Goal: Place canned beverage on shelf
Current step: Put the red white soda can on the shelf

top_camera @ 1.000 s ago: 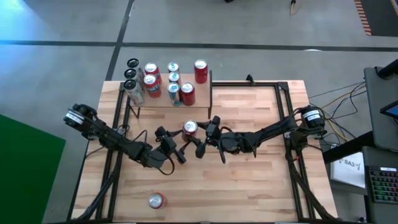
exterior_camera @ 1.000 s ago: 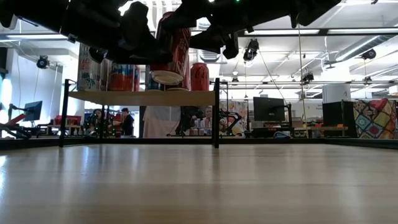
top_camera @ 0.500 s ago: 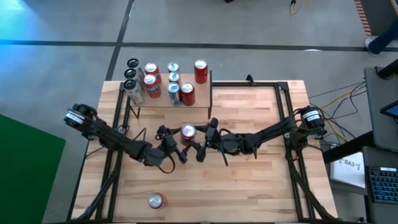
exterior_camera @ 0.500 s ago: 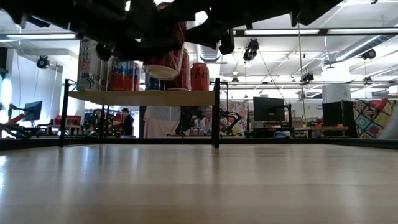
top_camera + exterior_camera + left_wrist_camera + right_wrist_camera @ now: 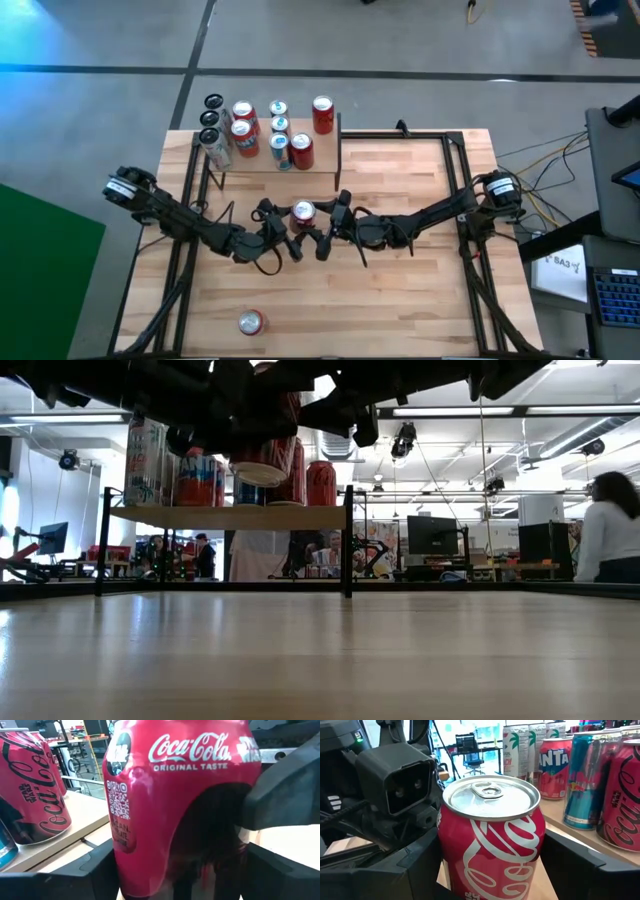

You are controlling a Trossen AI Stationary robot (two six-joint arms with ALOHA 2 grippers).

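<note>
Coca-Cola can (image 5: 304, 212) held in mid-air, just in front of the shelf (image 5: 322, 178).
Left fingers clamp it; right fingers flank it too, their grip unclear.

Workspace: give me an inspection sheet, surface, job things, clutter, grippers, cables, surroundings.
Surface: wooden table.
Job's things: red can held above the table; shelf at the far edge with several cans.
Clutter: one can standing near the front edge.
Grippers: left gripper grips the red can; right gripper flanks it, contact unclear.
Cables: wires off the table's right side.
Surroundings: person in the room behind.
</note>
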